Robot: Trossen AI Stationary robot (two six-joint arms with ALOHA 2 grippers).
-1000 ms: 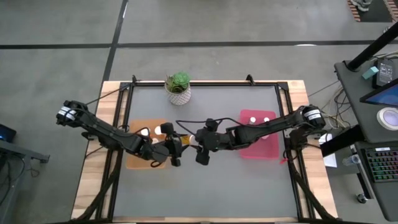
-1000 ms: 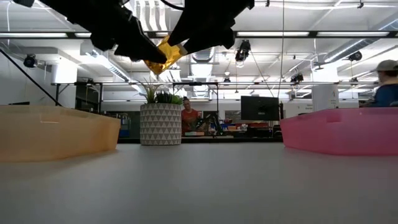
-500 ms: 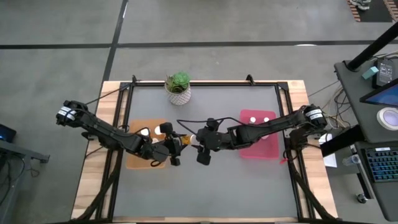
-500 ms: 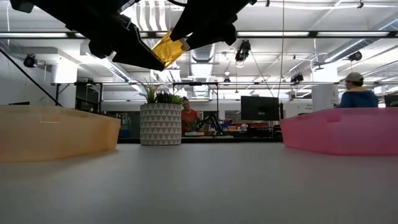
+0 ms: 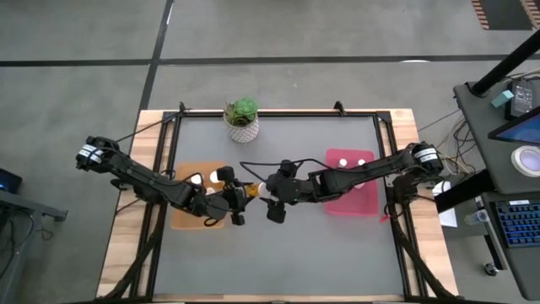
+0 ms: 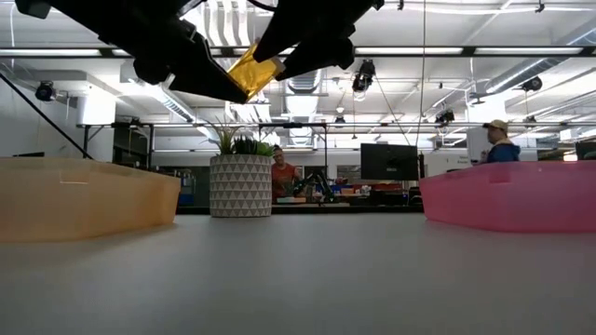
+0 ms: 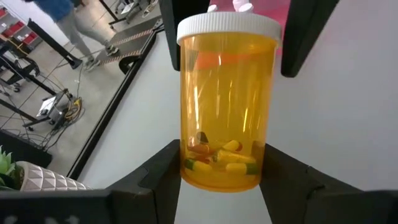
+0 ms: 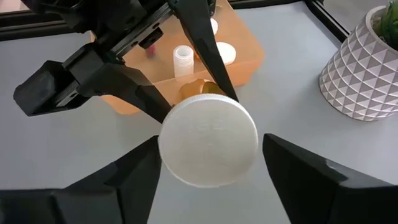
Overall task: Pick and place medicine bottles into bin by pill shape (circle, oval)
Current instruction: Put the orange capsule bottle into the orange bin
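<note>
You are handing an orange bottle (image 7: 225, 106) over mid-worktop, left gripper (image 7: 221, 177) jaws clamping its base while right gripper (image 8: 208, 155) jaws are straddling its cap, open, so keep left shut and draw right away.

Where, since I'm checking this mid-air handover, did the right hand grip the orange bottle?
Probably at the cap end. The left hand is shut on the base end of the orange bottle, leaving only the white cap and the body just under it free. The right hand faces the cap head-on, open, so it should back off along the bottle's axis, staying open.
</note>
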